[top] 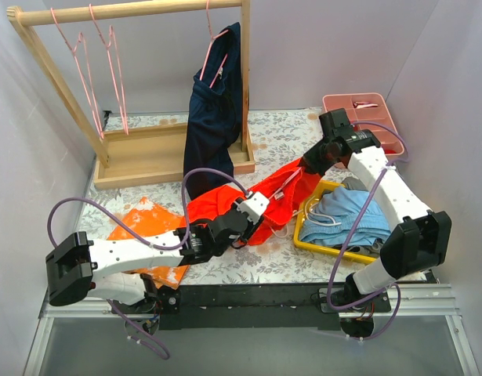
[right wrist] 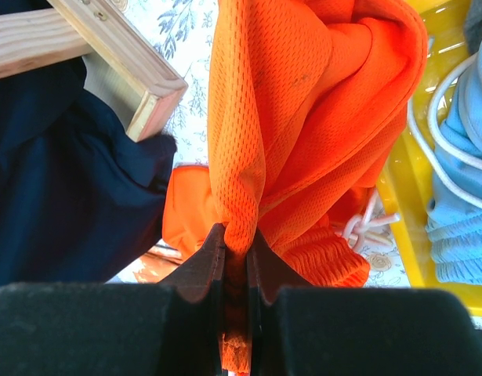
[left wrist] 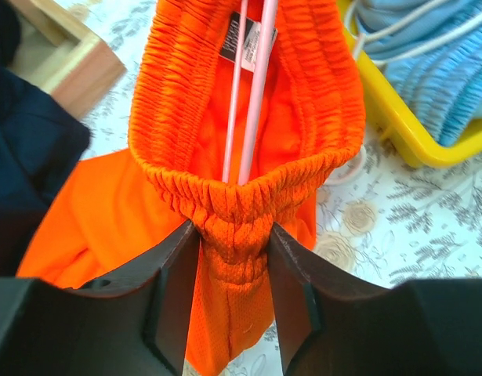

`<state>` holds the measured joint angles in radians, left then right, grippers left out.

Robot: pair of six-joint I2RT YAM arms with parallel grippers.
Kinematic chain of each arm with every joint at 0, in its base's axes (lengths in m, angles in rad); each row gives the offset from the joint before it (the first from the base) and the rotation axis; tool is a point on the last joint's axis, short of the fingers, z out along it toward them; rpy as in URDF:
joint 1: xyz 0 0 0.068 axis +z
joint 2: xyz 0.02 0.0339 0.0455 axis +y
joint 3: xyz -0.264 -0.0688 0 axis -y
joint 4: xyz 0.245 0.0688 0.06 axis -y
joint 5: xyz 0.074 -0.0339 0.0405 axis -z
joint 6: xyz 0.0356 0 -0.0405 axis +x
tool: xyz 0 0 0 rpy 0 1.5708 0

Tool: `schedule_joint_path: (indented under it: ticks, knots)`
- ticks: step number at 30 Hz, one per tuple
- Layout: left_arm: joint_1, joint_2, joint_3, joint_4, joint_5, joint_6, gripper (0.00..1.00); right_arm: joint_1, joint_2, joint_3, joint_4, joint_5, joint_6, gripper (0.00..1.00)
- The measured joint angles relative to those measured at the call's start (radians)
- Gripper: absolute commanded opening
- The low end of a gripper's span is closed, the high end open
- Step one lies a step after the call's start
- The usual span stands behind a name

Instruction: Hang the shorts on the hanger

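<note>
Shorts (left wrist: 170, 102) sit pinched in left hand (left wrist: 233, 243) and right hand (right wrist: 237, 243); left wrist shows hanger (left wrist: 252, 102).

- Shorts (top: 209, 205): bright red-orange mesh, white drawstring.
- Hanger (left wrist: 256, 94): pink.
- Surface (top: 280, 262): white with grey floral print.
- Tray (right wrist: 397, 211): yellow.
- Fabric bundle (top: 346, 215): light blue.
- Garment (top: 217, 110): dark navy.
- Cloth (top: 143, 223): orange, white speckles.

White arms (top: 123, 254), black joints (top: 68, 266), purple cables (top: 201, 171).
</note>
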<state>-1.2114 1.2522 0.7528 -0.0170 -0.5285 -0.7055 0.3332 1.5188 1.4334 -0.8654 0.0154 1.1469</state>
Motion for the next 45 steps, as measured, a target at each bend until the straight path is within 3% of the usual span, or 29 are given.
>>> schedule_joint_path:
  ticks: [12, 17, 22, 26, 27, 29, 30, 31, 37, 40, 41, 43, 44, 45]
  knots:
    - [0.024, -0.002, -0.037, 0.03, 0.123, -0.077, 0.36, -0.005, -0.041, -0.048, 0.003, -0.045, -0.02, 0.01]
    - [0.024, -0.001, -0.047, 0.051, 0.119, -0.107, 0.45, -0.006, -0.051, -0.056, 0.008, -0.062, -0.021, 0.01]
    - [0.024, 0.003, -0.052, 0.057, 0.117, -0.134, 0.64, -0.006, -0.056, -0.056, 0.008, -0.076, -0.022, 0.01]
    - [0.024, 0.003, -0.061, 0.063, 0.114, -0.159, 0.52, -0.006, -0.056, -0.056, 0.008, -0.089, -0.023, 0.01]
    - [0.024, 0.003, -0.066, 0.069, 0.112, -0.165, 0.38, -0.006, -0.056, -0.056, 0.008, -0.093, -0.024, 0.01]
    - [0.024, 0.002, -0.083, 0.087, 0.101, -0.172, 0.21, -0.006, -0.056, -0.056, 0.008, -0.099, -0.025, 0.01]
    - [0.024, 0.002, -0.094, 0.098, 0.095, -0.176, 0.05, -0.006, -0.056, -0.056, 0.009, -0.101, -0.025, 0.01]
    - [0.024, 0.001, -0.105, 0.106, 0.09, -0.179, 0.0, -0.006, -0.056, -0.057, 0.009, -0.103, -0.025, 0.01]
    - [0.018, 0.001, -0.111, 0.106, 0.09, -0.164, 0.0, -0.006, -0.058, -0.058, 0.034, -0.131, -0.014, 0.01]
    - [0.018, -0.002, -0.09, 0.076, 0.092, -0.164, 0.0, -0.006, -0.058, -0.058, 0.037, -0.135, -0.025, 0.18]
    - [0.018, -0.006, -0.083, 0.063, 0.092, -0.164, 0.0, -0.007, -0.058, -0.058, 0.039, -0.137, -0.029, 0.35]
    - [0.018, -0.02, -0.063, 0.021, 0.095, -0.166, 0.0, -0.006, -0.063, -0.059, 0.046, -0.142, -0.045, 0.52]
    - [0.019, -0.027, -0.051, 0.0, 0.094, -0.171, 0.0, -0.006, -0.071, -0.066, 0.055, -0.146, -0.06, 0.66]
    - [0.021, -0.035, -0.034, -0.029, 0.094, -0.174, 0.0, -0.006, -0.082, -0.077, 0.061, -0.15, -0.077, 0.7]
